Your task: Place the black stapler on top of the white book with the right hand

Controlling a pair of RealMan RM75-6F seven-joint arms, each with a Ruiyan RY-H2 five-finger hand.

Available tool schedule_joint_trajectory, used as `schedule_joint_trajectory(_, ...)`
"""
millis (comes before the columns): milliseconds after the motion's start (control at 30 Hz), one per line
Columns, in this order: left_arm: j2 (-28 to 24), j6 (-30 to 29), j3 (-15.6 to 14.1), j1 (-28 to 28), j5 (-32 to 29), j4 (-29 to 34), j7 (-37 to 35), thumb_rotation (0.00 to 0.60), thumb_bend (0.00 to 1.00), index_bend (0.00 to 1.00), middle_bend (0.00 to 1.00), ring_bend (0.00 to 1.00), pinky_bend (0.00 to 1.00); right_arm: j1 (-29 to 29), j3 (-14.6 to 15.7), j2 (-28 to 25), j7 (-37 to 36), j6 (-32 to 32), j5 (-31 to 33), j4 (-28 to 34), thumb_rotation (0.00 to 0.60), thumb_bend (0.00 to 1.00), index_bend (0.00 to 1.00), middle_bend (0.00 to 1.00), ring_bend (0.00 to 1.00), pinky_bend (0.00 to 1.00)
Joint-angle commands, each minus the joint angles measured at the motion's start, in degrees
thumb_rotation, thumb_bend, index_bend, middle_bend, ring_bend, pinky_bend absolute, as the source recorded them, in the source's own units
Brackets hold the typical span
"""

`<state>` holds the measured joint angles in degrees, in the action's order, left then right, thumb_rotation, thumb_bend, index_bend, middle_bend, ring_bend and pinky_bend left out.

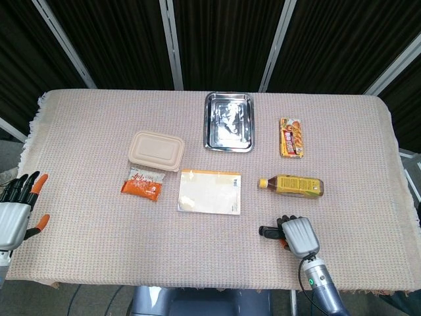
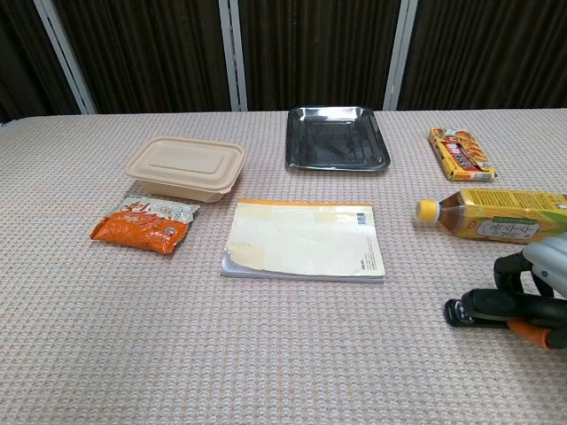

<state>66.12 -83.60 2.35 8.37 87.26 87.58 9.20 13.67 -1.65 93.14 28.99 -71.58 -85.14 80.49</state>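
Observation:
The black stapler [image 1: 268,231] lies near the table's front right, its nose pointing left. My right hand [image 1: 299,237] covers its rear half. In the chest view the fingers [image 2: 512,268] wrap over the stapler [image 2: 485,306], with an orange-tipped thumb beneath; my right hand [image 2: 542,282] grips it. The white book [image 1: 209,191] with its yellow top band lies flat at the table's middle, left of the stapler, and shows in the chest view as the book [image 2: 306,239]. My left hand [image 1: 16,214] hangs off the front left edge, fingers apart and holding nothing.
A yellow tea bottle [image 1: 293,185] lies on its side just behind the stapler. A steel tray [image 1: 229,122] and a snack box [image 1: 291,137] sit further back. A beige lunch box [image 1: 156,150] and an orange packet [image 1: 143,184] lie left of the book.

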Motion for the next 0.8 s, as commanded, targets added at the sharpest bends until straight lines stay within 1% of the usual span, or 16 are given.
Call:
schedule_joint_trajectory(33, 0.0, -0.1, 0.0, 0.0, 0.1, 0.0, -0.1, 0.6, 0.31, 0.0, 0.0, 0.0, 0.1, -0.1, 0.3, 0.0, 0.1, -0.8, -0.5, 0.1, 0.6, 0.42, 0.69, 0.52, 0.58, 0.72)
schedule_joint_trajectory(133, -0.1, -0.4, -0.1, -0.1, 0.2, 0.1, -0.3, 0.6, 0.31, 0.0, 0.0, 0.0, 0.1, -0.4, 0.5, -0.8, 1.6, -1.8, -1.1, 1.9, 0.6, 0.43, 0.69, 0.52, 0.58, 0.73)
schedule_joint_trajectory(300, -0.2, -0.7, -0.1, -0.3, 0.4, 0.1, -0.4, 0.6, 0.31, 0.0, 0.0, 0.0, 0.1, -0.6, 0.8, -2.7, 5.7, -3.4, -2.0, 7.5, 0.6, 0.43, 0.69, 0.52, 0.58, 0.73)
schedule_joint_trajectory(467, -0.1, -0.6, -0.3, -0.2, 0.7, 0.2, -0.1, 0.6, 0.31, 0.0, 0.0, 0.0, 0.1, 0.2, 0.3, -3.4, 9.8, -3.0, -2.0, 12.6, 0.6, 0.43, 0.69, 0.52, 0.58, 0.73)
schedule_joint_trajectory(600, -0.1, -0.2, -0.3, 0.0, 0.4, 0.2, 0.0, 0.6, 0.31, 0.0, 0.0, 0.0, 0.1, 2.0, -1.1, -2.6, 13.1, -0.6, -0.3, 15.8, 0.6, 0.43, 0.69, 0.52, 0.58, 0.73)
schedule_joint_trajectory(800, -0.1, 0.9, 0.0, 0.4, -0.5, 0.0, -0.3, 0.6, 0.31, 0.0, 0.0, 0.0, 0.1, 5.2, -3.6, 0.0, 18.4, 3.0, 2.9, 18.0, 0.6, 0.43, 0.69, 0.52, 0.58, 0.73)
